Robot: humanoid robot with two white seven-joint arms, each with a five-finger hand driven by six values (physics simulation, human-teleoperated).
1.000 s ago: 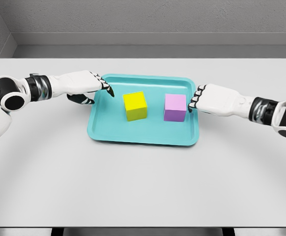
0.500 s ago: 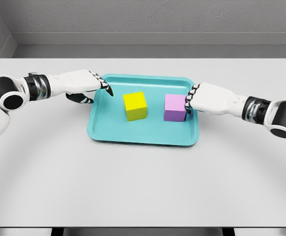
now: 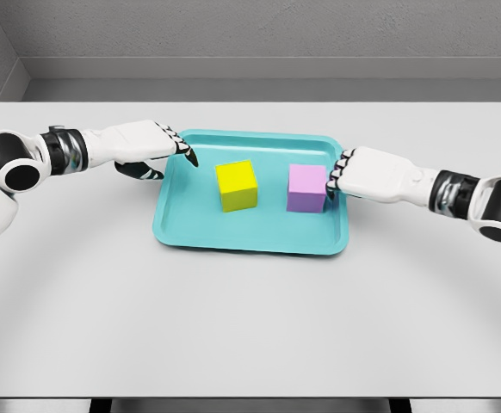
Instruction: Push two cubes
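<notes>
From the head view, a pale grey worktop (image 3: 250, 327) fills most of the scene, and a grey wall runs behind its far edge. In the middle of the worktop lies a turquoise tray (image 3: 233, 234) with a low raised rim. Two cubes stand inside it, both flat on the tray floor and apart from each other. The yellow cube (image 3: 237, 185) is a little left of the tray's middle, turned slightly, and the purple cube (image 3: 306, 188) is to the right, close to the right rim.

The left hand (image 3: 147, 148) comes in from the left side and is over the upper left corner of the tray. Its fingers (image 3: 187, 155) are slightly bent and held open, holding nothing, and the dark tips point toward the yellow cube. There is a clear gap of bare tray floor between these tips and the cube, so they do not touch it. The thumb hangs below the palm, outside the tray rim.

The right hand (image 3: 367, 172) comes in from the right and reaches over the right rim of the tray. Its fingers (image 3: 335, 179) are curled close together, holding nothing, and the tips are against the right face of the purple cube, or just beside it; I cannot tell if there is real contact.

Between the two cubes nothing stands in the way, only tray floor. The raised rim is the only border around them.
</notes>
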